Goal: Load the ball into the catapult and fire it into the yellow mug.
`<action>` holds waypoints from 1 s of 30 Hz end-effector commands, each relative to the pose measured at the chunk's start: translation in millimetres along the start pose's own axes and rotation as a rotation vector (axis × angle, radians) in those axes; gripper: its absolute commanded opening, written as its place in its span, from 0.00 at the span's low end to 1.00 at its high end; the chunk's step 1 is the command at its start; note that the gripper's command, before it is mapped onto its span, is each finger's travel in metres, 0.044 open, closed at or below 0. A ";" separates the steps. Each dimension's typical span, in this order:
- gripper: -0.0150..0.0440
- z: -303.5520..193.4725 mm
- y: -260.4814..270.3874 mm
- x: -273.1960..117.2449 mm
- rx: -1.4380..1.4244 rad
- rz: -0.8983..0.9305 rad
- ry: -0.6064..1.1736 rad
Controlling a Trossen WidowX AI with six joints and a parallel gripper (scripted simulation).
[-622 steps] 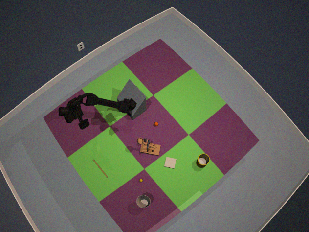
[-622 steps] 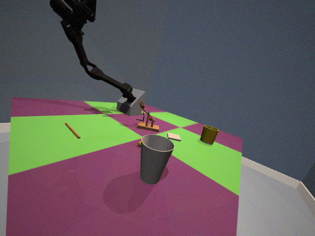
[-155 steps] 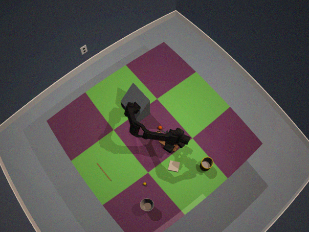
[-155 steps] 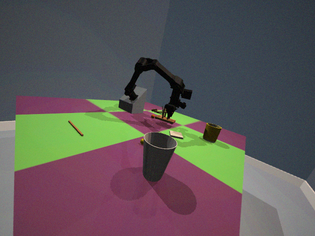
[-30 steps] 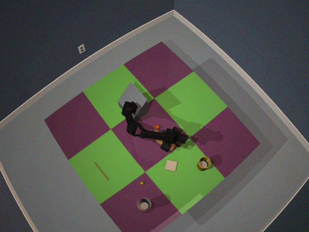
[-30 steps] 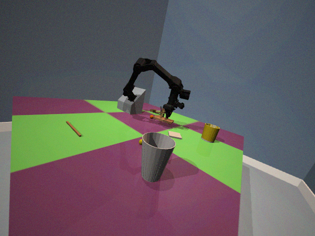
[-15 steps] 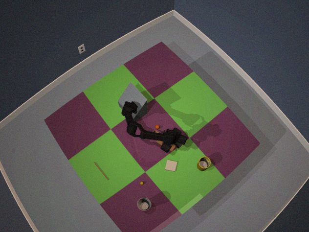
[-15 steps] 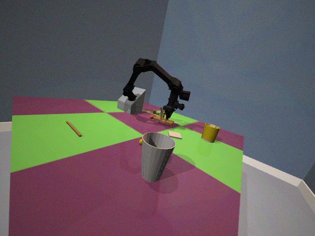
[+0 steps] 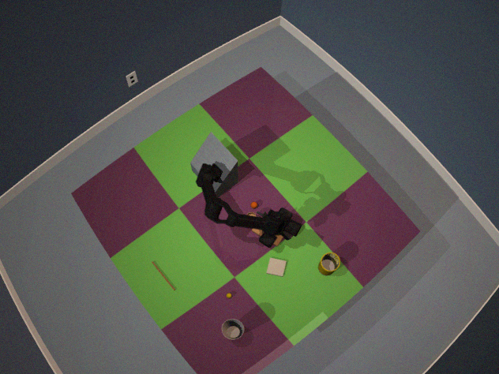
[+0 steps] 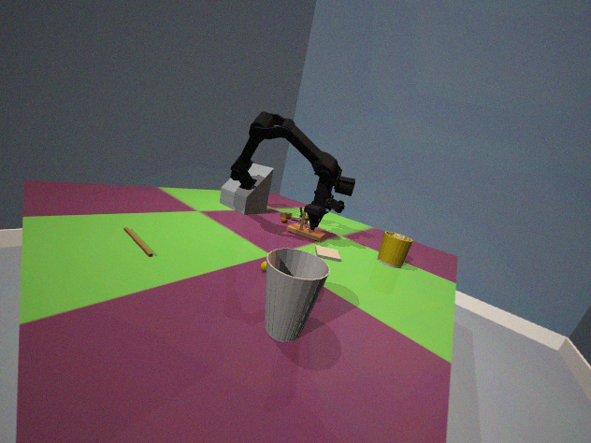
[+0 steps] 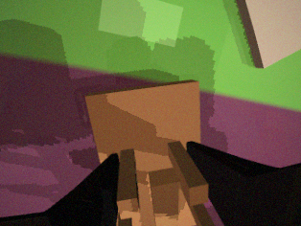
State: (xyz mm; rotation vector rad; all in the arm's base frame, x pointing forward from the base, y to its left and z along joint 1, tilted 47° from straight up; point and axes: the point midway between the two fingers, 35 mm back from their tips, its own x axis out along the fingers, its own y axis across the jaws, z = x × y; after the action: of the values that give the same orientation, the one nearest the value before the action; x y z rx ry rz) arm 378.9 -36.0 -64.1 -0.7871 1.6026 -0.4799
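The wooden catapult [image 9: 278,240] [image 10: 305,232] [image 11: 174,107] stands on the mat, partly hidden under the arm. My gripper [image 10: 313,226] [image 11: 152,153] points down over its base and is shut on the catapult's two upright posts. The catapult's cup end [image 10: 286,215] points toward the arm's base. An orange ball [image 9: 253,204] [image 10: 283,220] lies on the mat beside that end. The yellow mug [image 9: 324,271] [image 10: 395,250] stands upright, off beyond the base end and to the right in the top and exterior views.
A pale square tile [image 9: 276,267] [image 10: 328,252] [image 11: 280,29] lies near the catapult. A small yellow ball [image 9: 228,295] [image 10: 263,266] lies near a grey tapered cup [image 9: 233,329] [image 10: 290,305]. A thin brown stick [image 9: 163,275] [image 10: 137,242] lies at left. A grey block [image 9: 211,151] [image 10: 257,197] stands by the arm's base.
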 end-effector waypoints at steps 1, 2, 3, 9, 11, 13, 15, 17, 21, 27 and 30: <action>0.25 1.6 0.4 2.2 -0.008 -0.007 -0.010; 0.25 1.5 0.4 3.8 -0.008 -0.007 -0.010; 0.25 0.5 -0.6 2.7 0.002 -0.001 -0.002; 0.30 0.5 -0.6 2.7 0.002 -0.001 -0.002; 0.39 0.5 -0.6 2.7 0.002 -0.001 -0.002; 0.48 0.5 -0.6 2.7 0.002 -0.001 -0.002; 0.57 0.5 -0.6 2.7 0.002 -0.001 -0.002; 0.65 0.5 -0.6 2.7 0.002 -0.001 -0.002; 0.83 0.5 -0.6 2.7 0.002 -0.001 -0.002; 1.00 2.8 1.0 -72.8 0.000 0.005 -0.004; 1.00 -0.4 0.8 -97.2 0.000 0.003 -0.003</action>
State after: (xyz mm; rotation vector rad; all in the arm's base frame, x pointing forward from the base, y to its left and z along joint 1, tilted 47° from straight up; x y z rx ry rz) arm 383.5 17.7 -15.6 -0.7938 1.6082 -0.4756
